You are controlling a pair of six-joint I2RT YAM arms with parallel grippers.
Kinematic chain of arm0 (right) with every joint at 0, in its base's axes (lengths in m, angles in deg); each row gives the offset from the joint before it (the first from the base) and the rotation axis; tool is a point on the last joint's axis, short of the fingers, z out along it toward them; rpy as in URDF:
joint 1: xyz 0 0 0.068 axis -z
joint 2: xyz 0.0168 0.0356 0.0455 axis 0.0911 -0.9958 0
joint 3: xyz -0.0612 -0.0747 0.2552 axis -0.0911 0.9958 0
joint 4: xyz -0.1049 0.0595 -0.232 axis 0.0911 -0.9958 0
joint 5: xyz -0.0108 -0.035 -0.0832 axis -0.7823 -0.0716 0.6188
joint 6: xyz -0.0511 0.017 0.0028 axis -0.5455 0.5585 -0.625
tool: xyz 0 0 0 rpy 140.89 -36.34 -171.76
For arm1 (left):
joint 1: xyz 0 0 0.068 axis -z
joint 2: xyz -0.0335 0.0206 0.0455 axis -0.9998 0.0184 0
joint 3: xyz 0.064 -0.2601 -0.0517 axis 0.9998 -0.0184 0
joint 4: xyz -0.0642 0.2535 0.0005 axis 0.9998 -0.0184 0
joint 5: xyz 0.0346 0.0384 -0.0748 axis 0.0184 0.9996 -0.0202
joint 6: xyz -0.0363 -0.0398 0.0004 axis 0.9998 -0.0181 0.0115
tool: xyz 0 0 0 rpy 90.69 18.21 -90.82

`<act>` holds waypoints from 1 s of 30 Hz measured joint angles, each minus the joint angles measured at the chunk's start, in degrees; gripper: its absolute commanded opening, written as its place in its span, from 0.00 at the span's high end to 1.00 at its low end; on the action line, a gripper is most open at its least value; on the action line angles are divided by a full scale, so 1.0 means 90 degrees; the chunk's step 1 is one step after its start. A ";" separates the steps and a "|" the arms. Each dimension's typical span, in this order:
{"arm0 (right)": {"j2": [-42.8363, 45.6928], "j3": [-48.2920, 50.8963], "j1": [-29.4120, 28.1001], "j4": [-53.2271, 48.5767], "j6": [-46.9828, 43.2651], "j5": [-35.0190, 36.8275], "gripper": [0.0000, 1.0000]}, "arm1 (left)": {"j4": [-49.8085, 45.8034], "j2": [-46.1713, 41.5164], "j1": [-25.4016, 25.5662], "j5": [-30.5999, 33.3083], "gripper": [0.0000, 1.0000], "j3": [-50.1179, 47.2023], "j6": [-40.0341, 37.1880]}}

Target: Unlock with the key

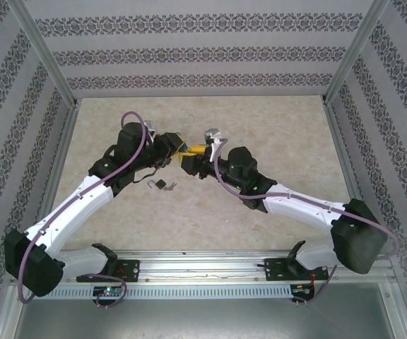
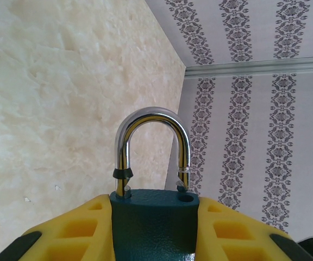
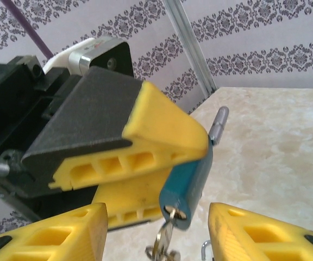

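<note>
Closest to the right wrist camera, the right gripper (image 3: 159, 228) stands released, one yellow finger on either side of the key (image 3: 165, 237) and neither pad touching it. The key sits in the keyhole at the bottom end of the teal padlock (image 3: 188, 182), with its ring hanging below. The left gripper (image 3: 181, 171) is clenched on the padlock body and holds it clear of the table (image 1: 274, 134), near the middle and slightly left of centre. The padlock's long axis runs from the keyhole end, which faces the right gripper, away to the shackle (image 3: 219, 122) at the far end. The key projects along that same line, straight into the gap between the right fingers. The right arm is therefore the nearer one and the only free one. In my judgement the coming move is to close on the padlock and take it over from the left gripper. The left wrist view supplies what this one lacks: the whole chrome shackle (image 2: 152, 115), upright above the body, its right leg apparently ending just above its hole, though I cannot confirm it has sprung. The overhead view shows the two grippers nose to nose and a small dark padlock (image 1: 160, 185) on the table just near of them, with keys beside it.
</note>
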 measured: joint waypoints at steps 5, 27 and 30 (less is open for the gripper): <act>-0.0306 -0.0238 0.0000 0.0049 0.0022 0.0051 0.56 | 0.0070 0.0000 0.0000 -0.0053 0.74 -0.0012 0.0046; -0.0172 -0.0061 0.0274 -0.0058 0.0039 0.0170 1.00 | 0.0641 -0.0085 -0.0155 -0.0328 0.51 -0.0362 0.0044; 0.0095 0.0155 0.0437 -0.0129 -0.0007 0.0061 1.00 | 0.0651 -0.0216 -0.0304 -0.0418 0.50 -0.0500 -0.0005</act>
